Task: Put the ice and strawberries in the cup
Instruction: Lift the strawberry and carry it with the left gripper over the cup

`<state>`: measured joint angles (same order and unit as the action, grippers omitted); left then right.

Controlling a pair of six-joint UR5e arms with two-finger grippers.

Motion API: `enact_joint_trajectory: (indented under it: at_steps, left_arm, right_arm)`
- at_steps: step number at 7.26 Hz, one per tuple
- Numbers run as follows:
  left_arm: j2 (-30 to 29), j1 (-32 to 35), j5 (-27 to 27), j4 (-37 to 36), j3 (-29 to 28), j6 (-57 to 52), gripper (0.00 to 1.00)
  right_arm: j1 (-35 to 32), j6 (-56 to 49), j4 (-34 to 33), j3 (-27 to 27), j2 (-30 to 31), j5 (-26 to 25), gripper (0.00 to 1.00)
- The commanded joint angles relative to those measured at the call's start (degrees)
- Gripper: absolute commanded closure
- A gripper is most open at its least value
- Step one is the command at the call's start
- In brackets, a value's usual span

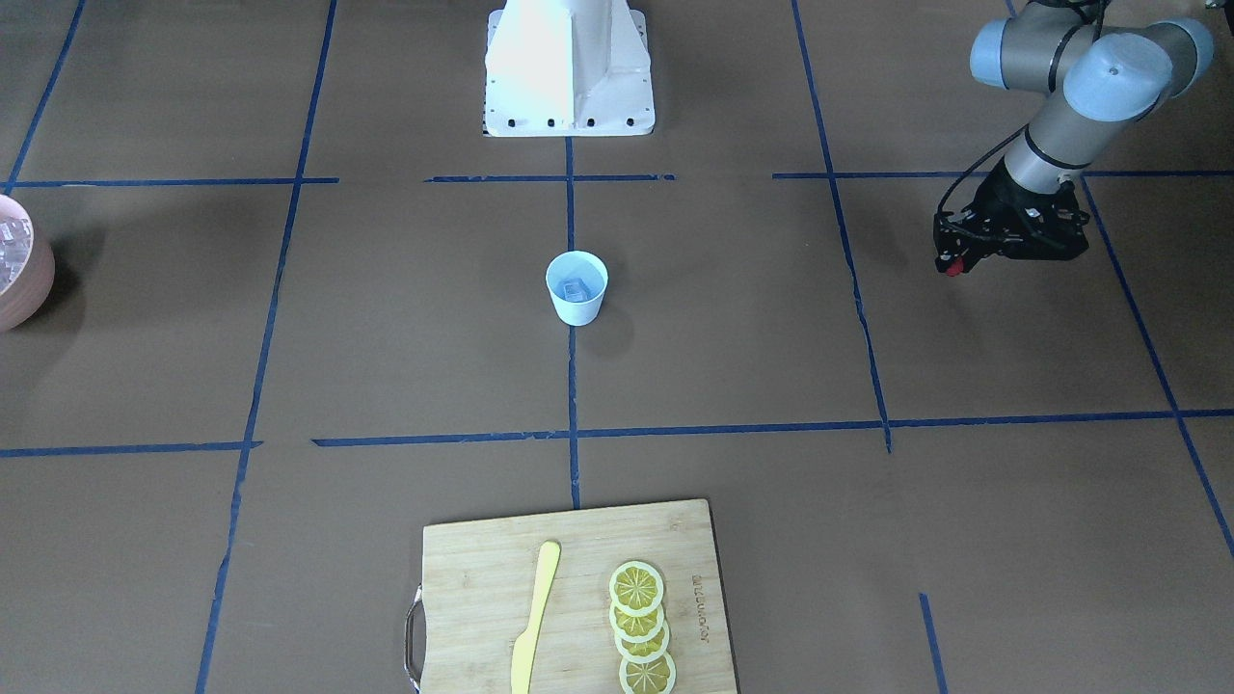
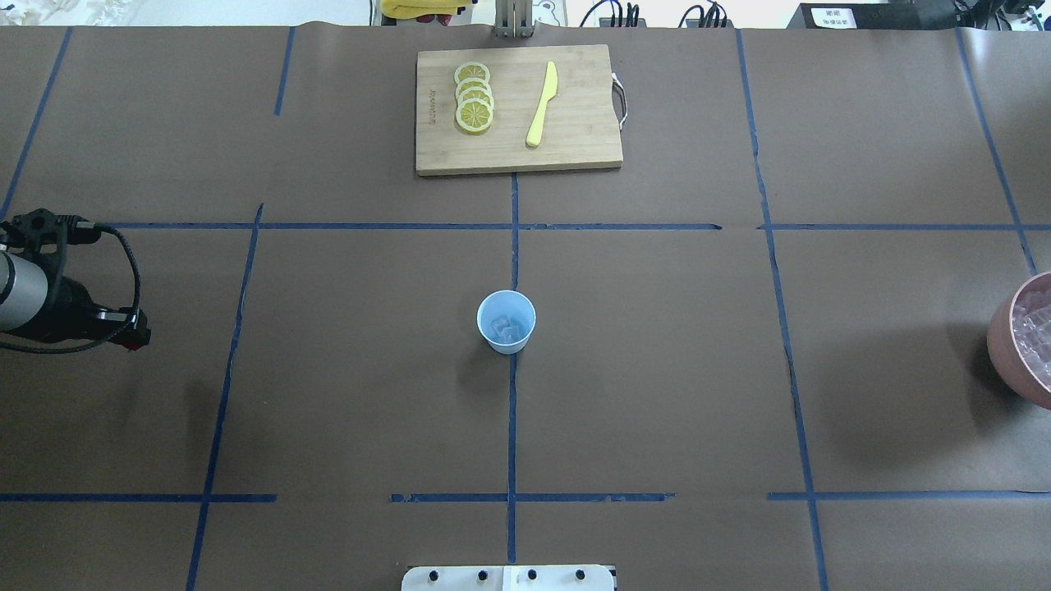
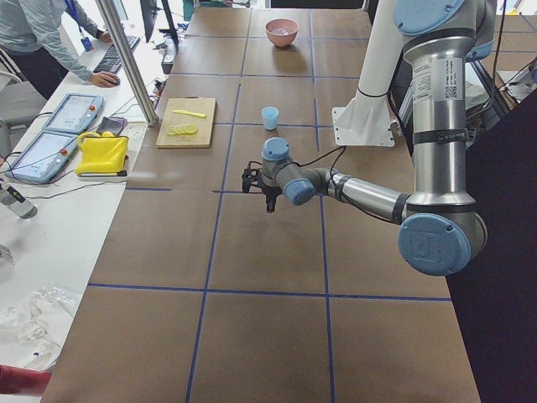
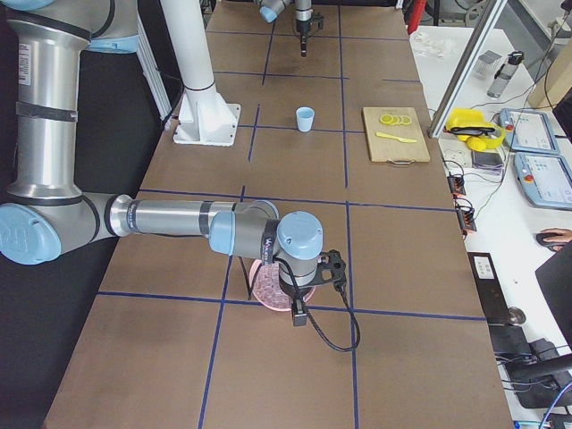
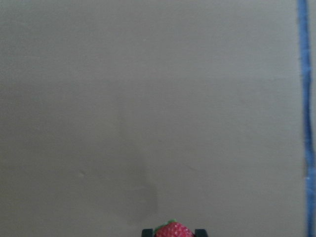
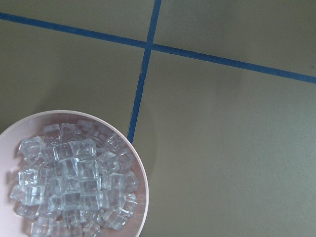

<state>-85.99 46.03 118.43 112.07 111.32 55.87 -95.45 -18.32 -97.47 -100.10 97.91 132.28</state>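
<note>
The pale blue cup (image 1: 576,301) stands upright at the table's middle, also in the overhead view (image 2: 506,336). Clear ice cubes (image 2: 507,327) lie inside it. My left gripper (image 1: 956,260) hangs above bare table far to the cup's side, shut on a red strawberry (image 5: 173,230) that shows between its fingertips (image 5: 147,232). More ice cubes (image 6: 74,182) fill the pink bowl (image 6: 144,183) below my right wrist. My right gripper (image 4: 299,318) shows only in the exterior right view, over the bowl's near edge. I cannot tell whether it is open or shut.
A wooden cutting board (image 2: 517,158) at the far side holds several yellow lemon slices (image 2: 474,97) and a yellow knife (image 2: 542,105). The pink bowl (image 2: 1011,345) sits at the table's right side. Blue tape lines cross the brown table. The robot base (image 1: 569,67) stands behind the cup.
</note>
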Motion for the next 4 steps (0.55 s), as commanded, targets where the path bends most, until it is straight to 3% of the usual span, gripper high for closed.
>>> enact_joint_trajectory:
  at_steps: [1, 3, 4]
  left_arm:
    - [-11.06, -0.06, 0.05, -21.02, 8.02, 3.25, 1.00]
    - [-28.62, -5.47, -0.13, -33.71, 6.38, 15.25, 0.99]
    - [-35.41, -8.99, -0.39, -34.20, 2.19, 23.67, 0.99]
  right_arm:
    - [0.00, 0.04, 0.00, -0.09, 0.00, 0.09, 0.01]
    - [0.00, 0.12, 0.00, -0.62, 0.00, 0.09, 0.01]
    - [0.00, 0.30, 0.00, -0.53, 0.00, 0.09, 0.01]
